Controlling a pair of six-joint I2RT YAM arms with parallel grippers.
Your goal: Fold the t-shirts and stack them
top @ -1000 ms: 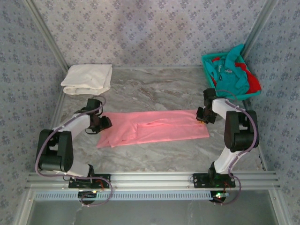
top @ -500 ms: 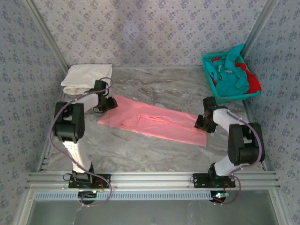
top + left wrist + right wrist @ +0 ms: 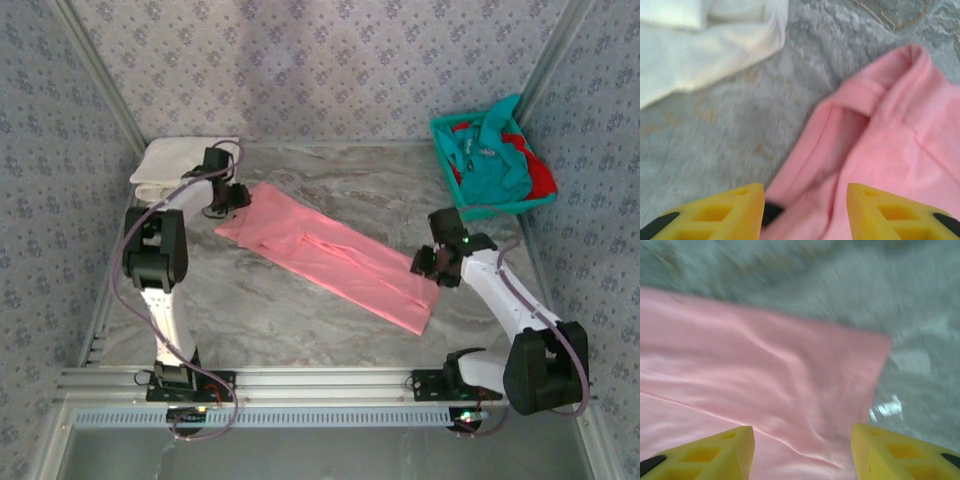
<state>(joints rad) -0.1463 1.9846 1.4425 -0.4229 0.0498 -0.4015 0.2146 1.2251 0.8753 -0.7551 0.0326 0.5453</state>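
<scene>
Half-open left hand (image 3: 805,202), right hand (image 3: 802,440) straddle pink t-shirt (image 3: 330,255)

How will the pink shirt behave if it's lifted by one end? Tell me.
Likely floppy: the pink shirt lies limp and flat, with soft ripples. It is probably light, since the cloth looks thin. Its lengthwise fold would probably fall open, as the layers seem to lie loose.

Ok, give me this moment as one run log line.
pink t-shirt: spread diagonally | left gripper: at its far end, grip unclear | right gripper: open over near end | white t-shirt: folded, far-left
</scene>
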